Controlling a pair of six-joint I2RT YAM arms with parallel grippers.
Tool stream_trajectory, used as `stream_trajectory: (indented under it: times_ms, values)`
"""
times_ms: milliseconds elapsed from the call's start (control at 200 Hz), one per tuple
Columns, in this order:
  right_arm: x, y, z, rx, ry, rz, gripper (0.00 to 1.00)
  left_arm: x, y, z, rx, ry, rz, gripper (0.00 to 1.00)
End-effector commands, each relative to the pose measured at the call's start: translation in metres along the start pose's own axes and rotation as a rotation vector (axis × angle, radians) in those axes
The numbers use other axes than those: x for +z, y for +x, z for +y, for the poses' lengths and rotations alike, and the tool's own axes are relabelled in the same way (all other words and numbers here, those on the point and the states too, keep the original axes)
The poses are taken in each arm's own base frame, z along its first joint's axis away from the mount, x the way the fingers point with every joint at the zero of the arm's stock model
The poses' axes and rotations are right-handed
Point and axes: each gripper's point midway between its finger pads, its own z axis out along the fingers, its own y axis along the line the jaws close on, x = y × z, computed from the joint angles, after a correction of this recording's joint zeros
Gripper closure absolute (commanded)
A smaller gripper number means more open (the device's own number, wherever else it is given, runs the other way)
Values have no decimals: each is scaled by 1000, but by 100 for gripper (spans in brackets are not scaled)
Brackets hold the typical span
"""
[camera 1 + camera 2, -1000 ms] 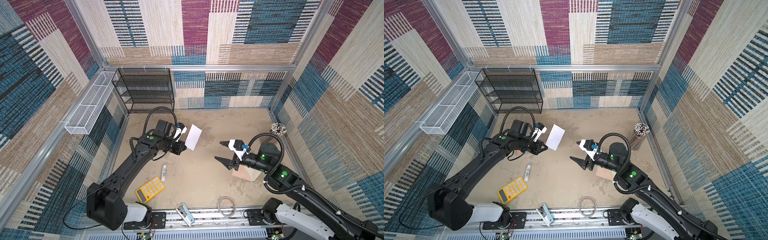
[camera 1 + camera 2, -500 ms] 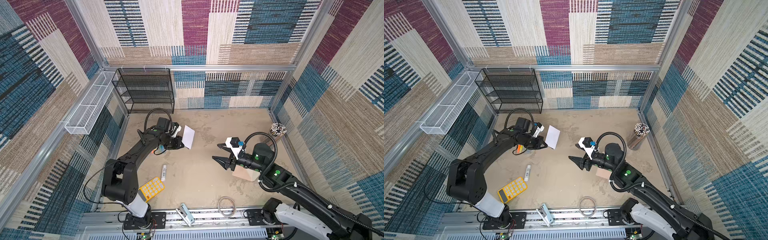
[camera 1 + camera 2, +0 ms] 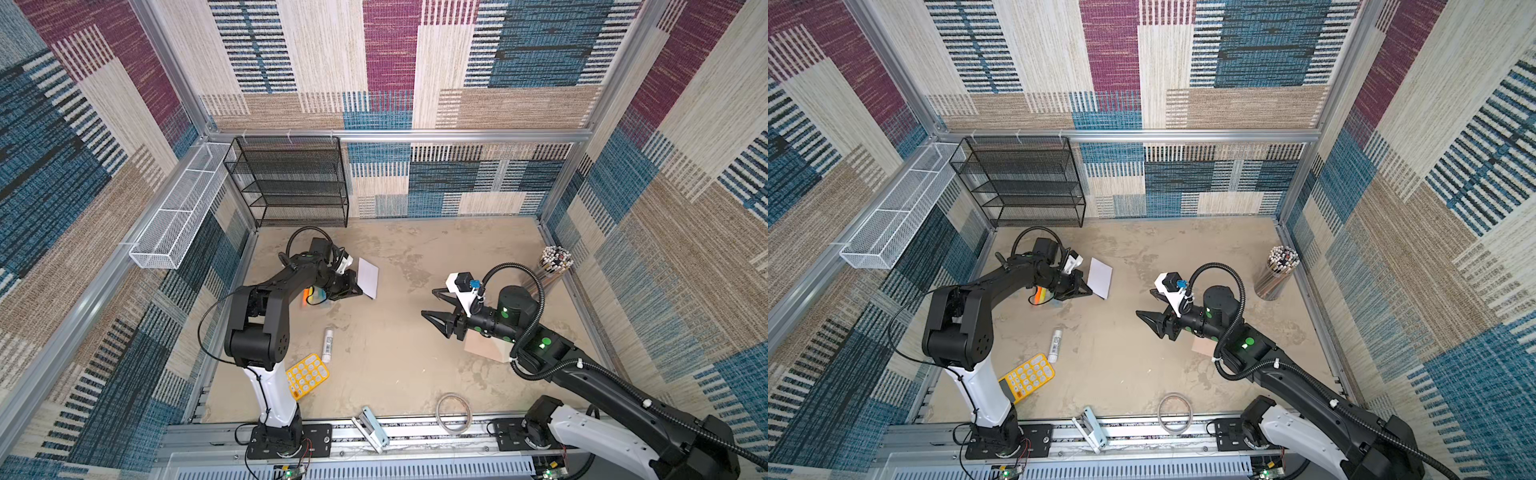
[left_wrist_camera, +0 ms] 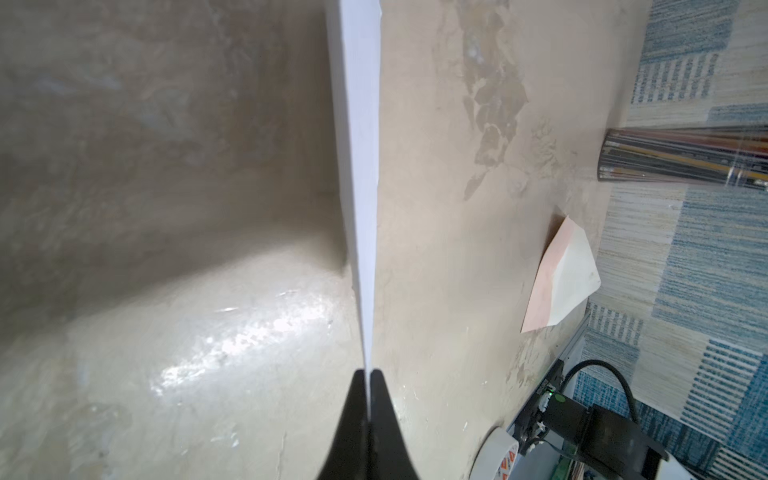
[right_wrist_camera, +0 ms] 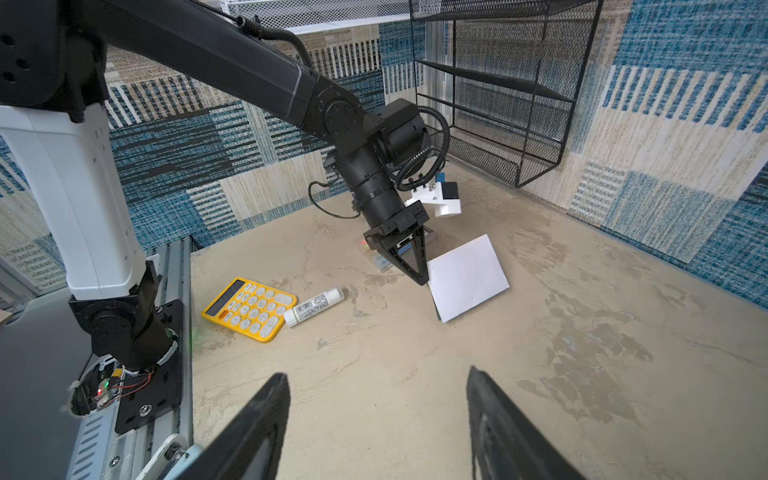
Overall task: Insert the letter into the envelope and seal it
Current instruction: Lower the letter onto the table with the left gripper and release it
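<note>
Letter [image 3: 369,277] tilted, long axis seemingly pointing rearward.

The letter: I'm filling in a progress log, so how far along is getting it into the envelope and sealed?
Done: the letter is picked up. In hand: the left gripper pinches its edge, holding it tilted up from the table; the right gripper is open and empty. Left: the envelope lies flat apart from it, flap open, so inserting and sealing remain.
</note>
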Motion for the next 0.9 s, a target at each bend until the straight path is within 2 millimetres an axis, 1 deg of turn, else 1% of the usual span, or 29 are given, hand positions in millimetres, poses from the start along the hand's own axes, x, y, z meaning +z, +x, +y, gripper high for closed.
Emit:
stream_trajectory:
  times_ms: [0,160,180,275,571,821,897]
  values:
    - [0,-14,-1,-8,9,-49,29,3,8,15,-68,-47,35,100]
    - [1,-14,-2,-7,10,-44,29,10,19,27,-106,-74,65,100]
    - [1,-15,-2,-6,12,-45,29,11,18,35,-110,-111,61,100]
    - [-1,-16,-2,-7,12,-47,29,12,22,45,-124,-146,72,100]
    - [-4,-16,-2,-11,24,-50,29,9,23,54,-143,-189,68,98]
    - [-5,-16,-2,-15,27,-47,29,11,28,57,-168,-181,72,86]
    - [-4,-15,-2,-16,26,-45,29,11,29,57,-174,-181,70,80]
